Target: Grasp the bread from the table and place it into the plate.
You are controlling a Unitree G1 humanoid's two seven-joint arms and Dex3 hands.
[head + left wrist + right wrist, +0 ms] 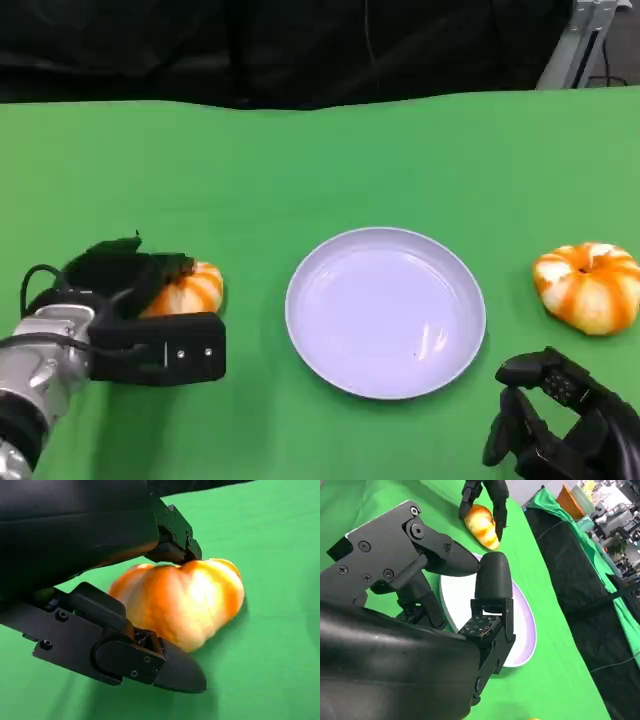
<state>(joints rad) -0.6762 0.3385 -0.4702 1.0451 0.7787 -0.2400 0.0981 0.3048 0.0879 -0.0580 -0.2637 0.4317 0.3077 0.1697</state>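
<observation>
The left hand (135,300) sits low on the green worktop (320,160), at the robot's left, and its fingers (170,667) are open on either side of a bread (188,290). From the left wrist you can see it well: one black finger lies along the near side of the orange-and-white loaf, another comes down on its far top edge, and both are still spread. The bread rests on the cloth, not lifted as far as I can tell.

The plate (385,312), pale and round, lies in the middle of the worktop, just beside that bread and apart from it. Nothing lies in it.

A second bread (590,286), same orange stripes, sits at the robot's right, beyond the plate and clear of its rim.

The right hand (565,420) hangs near the worktop's front edge, near that second bread but not touching it. Its fingers (492,580) are closed and hold nothing; from the right wrist they reach out over the plate's edge, with the left hand and its bread showing further off.

Behind the worktop hangs a black curtain (300,45), and a metal frame (580,40) stands at the far right corner.
</observation>
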